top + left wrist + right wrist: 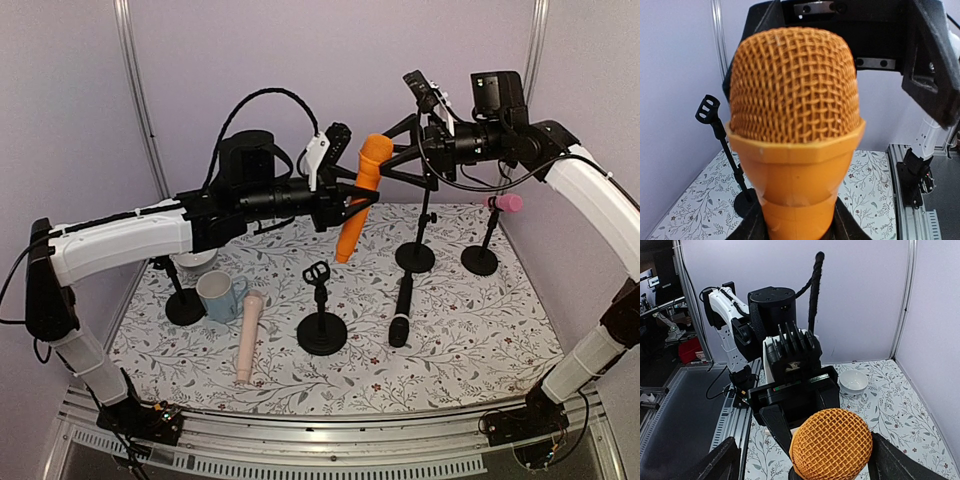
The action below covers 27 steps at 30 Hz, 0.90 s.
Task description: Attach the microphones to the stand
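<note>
My left gripper grips the slim orange mesh-headed microphone aloft, right gripper spread wide at its head; bright pink microphone appears mounted, black microphone and pale beige microphone lie unmounted

Mug: pale blue outside, white inside, upright, at the left of the bench.
Bowl: white, upright, just behind the mug.
Bench covering: white cloth with floral sprig print.
</note>
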Each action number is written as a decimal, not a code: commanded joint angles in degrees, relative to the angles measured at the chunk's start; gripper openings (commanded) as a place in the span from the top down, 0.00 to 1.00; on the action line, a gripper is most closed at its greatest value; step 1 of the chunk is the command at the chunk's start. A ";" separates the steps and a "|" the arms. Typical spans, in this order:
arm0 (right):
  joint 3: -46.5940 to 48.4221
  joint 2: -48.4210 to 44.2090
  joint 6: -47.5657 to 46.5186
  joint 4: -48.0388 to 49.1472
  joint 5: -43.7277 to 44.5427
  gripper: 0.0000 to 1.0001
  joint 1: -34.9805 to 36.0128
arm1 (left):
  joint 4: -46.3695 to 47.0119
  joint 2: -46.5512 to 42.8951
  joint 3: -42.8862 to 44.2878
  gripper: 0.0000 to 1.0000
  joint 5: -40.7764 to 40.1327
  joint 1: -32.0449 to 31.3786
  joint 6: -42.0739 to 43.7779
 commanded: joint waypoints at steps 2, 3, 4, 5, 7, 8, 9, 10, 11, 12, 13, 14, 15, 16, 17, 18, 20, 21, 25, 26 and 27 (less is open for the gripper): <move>1.89 2.05 4.20 1.82 1.02 0.19 0.60 | 0.69 -1.20 0.89 0.80 1.00 -0.82 1.50; 1.90 2.47 4.74 2.00 1.34 0.22 0.64 | 0.51 -1.04 1.04 0.79 1.00 -1.04 1.57; 1.83 2.93 5.29 2.12 1.56 0.26 0.67 | 0.26 -0.91 1.22 0.80 0.94 -1.24 1.70; 1.81 3.30 5.65 1.98 1.68 0.30 0.64 | 0.04 -0.84 1.46 0.80 0.87 -1.45 1.75; 1.74 3.75 5.94 1.65 1.95 0.40 0.65 | -0.34 -0.72 1.62 0.79 0.51 -1.81 1.76; 1.68 3.66 5.88 1.56 2.29 0.44 0.65 | -0.43 -0.80 1.57 0.79 0.22 -1.96 1.76; 1.56 3.51 5.70 1.55 2.52 0.48 0.65 | -0.44 -0.93 1.40 0.79 0.00 -2.02 1.71; 1.47 3.24 5.58 1.73 2.67 0.51 0.65 | -0.45 -1.02 1.23 0.78 -0.39 -2.02 1.62; 1.26 2.98 5.51 2.00 2.60 0.53 0.65 | -0.38 -1.14 1.00 0.77 -0.67 -2.02 1.56; 1.07 2.77 5.51 2.40 2.54 0.55 0.65 | -0.28 -1.28 0.82 0.74 -1.05 -2.03 1.58; 0.88 2.57 5.79 2.87 2.30 0.58 0.63 | -0.27 -1.33 0.58 0.70 -1.48 -2.04 1.55; 0.70 2.50 6.06 3.50 2.08 0.60 0.64 | -0.27 -1.41 0.39 0.65 -2.13 -2.02 1.54; 0.48 2.39 6.24 4.02 1.96 0.63 0.65 | -0.24 -1.51 0.20 0.62 -2.74 -2.02 1.45; 0.41 2.37 6.70 4.34 2.05 0.64 0.65 | -0.23 -1.51 0.07 0.59 -3.46 -2.02 1.49; 0.40 2.30 6.95 4.52 2.22 0.66 0.65 | -0.33 -1.43 -0.02 0.56 -4.16 -2.02 1.49; 0.40 2.13 7.00 4.57 2.52 0.67 0.65 | -0.50 -1.42 -0.03 0.53 -4.77 -2.02 1.41; 0.19 1.53 6.38 4.61 3.29 0.70 0.65 | -0.66 -1.35 -0.20 0.49 -5.31 -2.02 1.63; 0.14 1.30 6.03 4.68 3.54 0.70 0.61 | -0.75 -1.19 -0.14 0.47 -5.57 -2.02 1.78; 0.38 0.55 5.68 4.73 3.84 0.72 0.65 | -1.32 -0.18 0.84 0.42 -6.26 -2.02 2.17; 0.52 0.40 5.68 4.77 3.97 0.73 0.65 | -1.32 -0.07 0.96 0.41 -6.34 -2.08 2.10; 0.74 0.23 5.68 4.76 4.16 0.74 0.60 | -1.18 -0.02 1.01 0.41 -6.45 -2.11 2.04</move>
